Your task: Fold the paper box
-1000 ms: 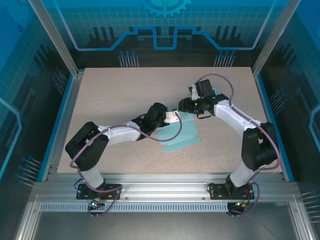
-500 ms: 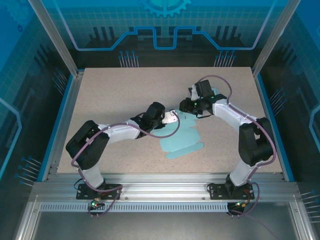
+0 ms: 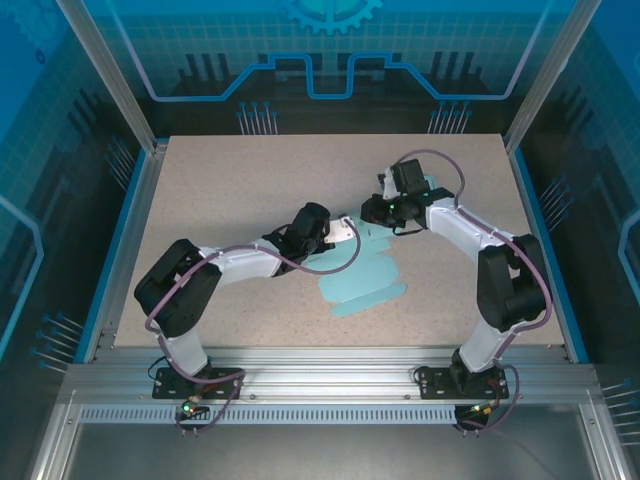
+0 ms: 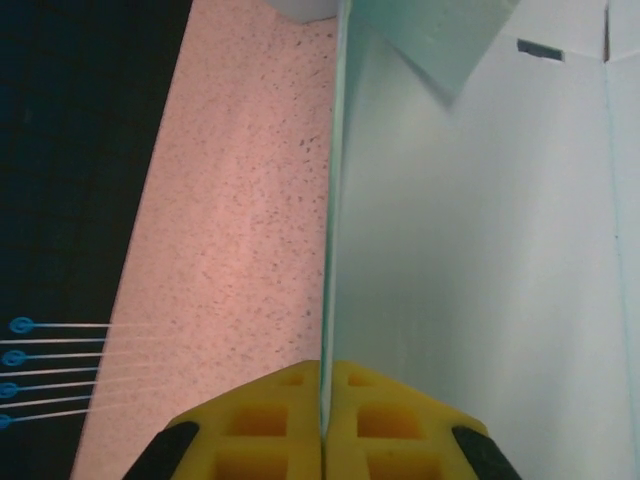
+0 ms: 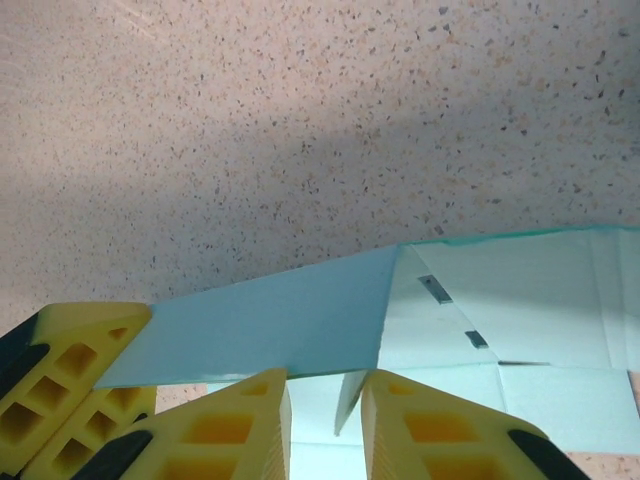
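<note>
The yellow fingers (image 4: 265,425) of the left gripper (image 4: 323,378) are clenched on a thin upright edge of the paper box (image 4: 480,250). The fingers (image 5: 235,430) of the right gripper (image 5: 325,390) stand a little apart, and a raised flap (image 5: 348,400) is between them, not pinched. Seen from above, the box lies partly flat, slightly toward 5 o'clock from the middle of the table (image 3: 230,190). Both grippers are at its 12 o'clock edge.

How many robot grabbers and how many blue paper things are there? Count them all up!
Grippers: 2 (left gripper, right gripper)
Paper box: 1
Total: 3
</note>
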